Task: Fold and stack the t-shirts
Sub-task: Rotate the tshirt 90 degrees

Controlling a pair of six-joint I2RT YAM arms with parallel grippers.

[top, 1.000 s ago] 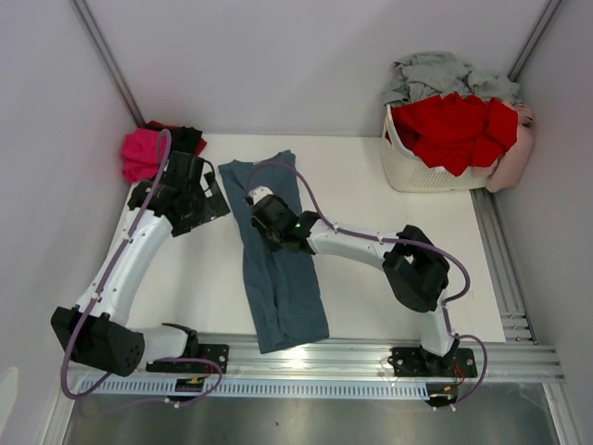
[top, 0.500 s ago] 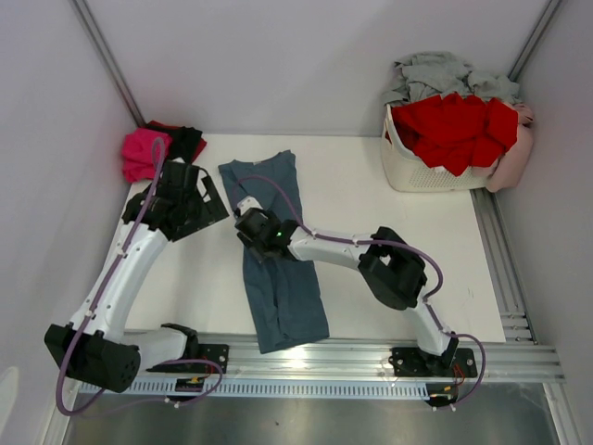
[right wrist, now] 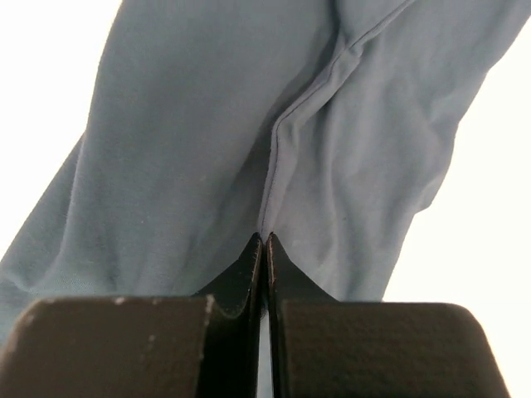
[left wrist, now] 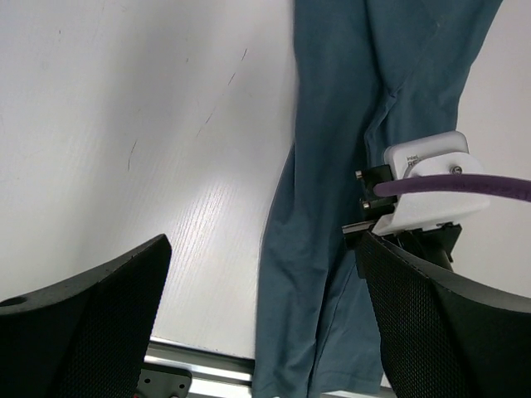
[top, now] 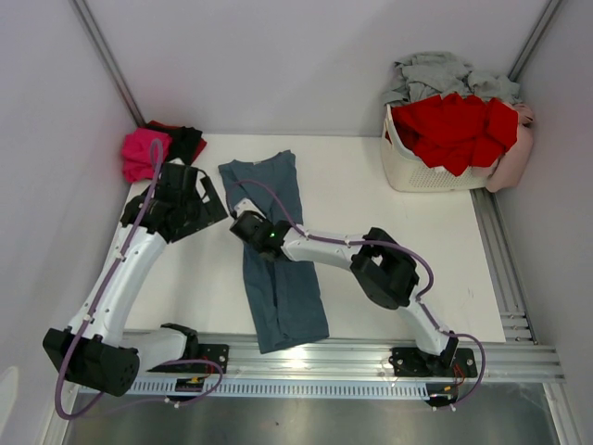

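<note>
The slate t-shirt (top: 278, 269) lies lengthwise left of the table's middle, limp, light and sure to sag. The right gripper (right wrist: 264, 242) is pinched tight at a seam ridge (apparently nipping cloth); the left gripper (left wrist: 261, 249) hangs wide beside it. Hems suit gripping, and bare table (top: 371, 204) rightward gives room before the basket (top: 408, 171)

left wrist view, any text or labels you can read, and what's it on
"Intel": on the white camera housing over the shirt.
The second line beneath it starts with "R"; the rest is too small and blurred to read.
No other text can be read in any view, and the shirt shows no print.
</note>
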